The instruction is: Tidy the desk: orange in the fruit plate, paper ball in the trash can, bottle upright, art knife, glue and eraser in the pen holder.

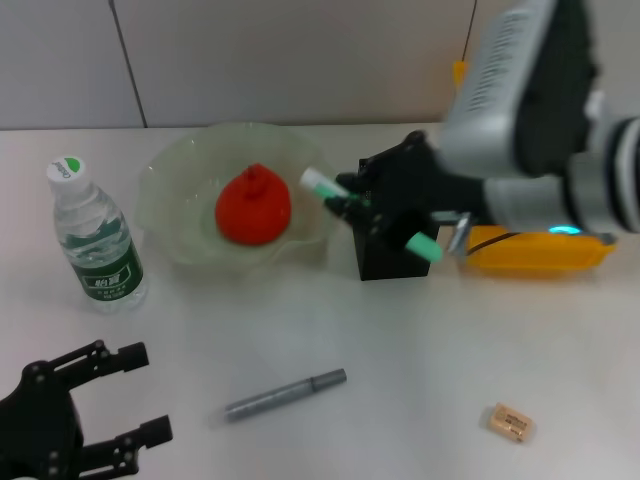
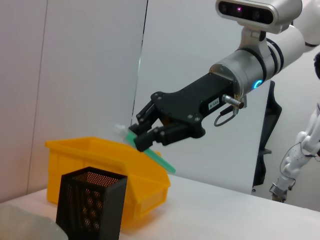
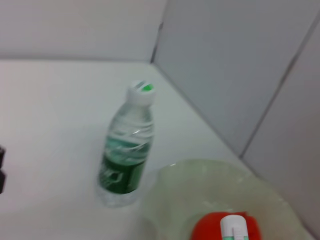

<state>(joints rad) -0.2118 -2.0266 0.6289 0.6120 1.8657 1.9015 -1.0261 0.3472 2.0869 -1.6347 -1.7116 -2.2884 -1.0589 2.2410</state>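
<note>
My right gripper (image 1: 362, 203) is shut on the glue (image 1: 320, 183), a white-and-green stick held tilted just above the black mesh pen holder (image 1: 388, 256). The left wrist view shows the same grip, with the right gripper (image 2: 145, 134), the glue (image 2: 159, 159) and the pen holder (image 2: 90, 205). The orange (image 1: 253, 207) lies in the pale-green fruit plate (image 1: 170, 205). At the left the bottle (image 1: 96, 240) stands upright. A grey art knife (image 1: 285, 395) and the tan eraser (image 1: 510, 422) lie on the desk (image 1: 400, 350). My left gripper (image 1: 135, 396) hangs open at the near left. The paper ball is out of view.
The yellow trash can (image 1: 535, 250) stands to the right of the pen holder, partly hidden by my right arm. In the right wrist view the bottle (image 3: 127, 150) stands beside the plate rim (image 3: 200, 172), with the orange (image 3: 212, 229) inside.
</note>
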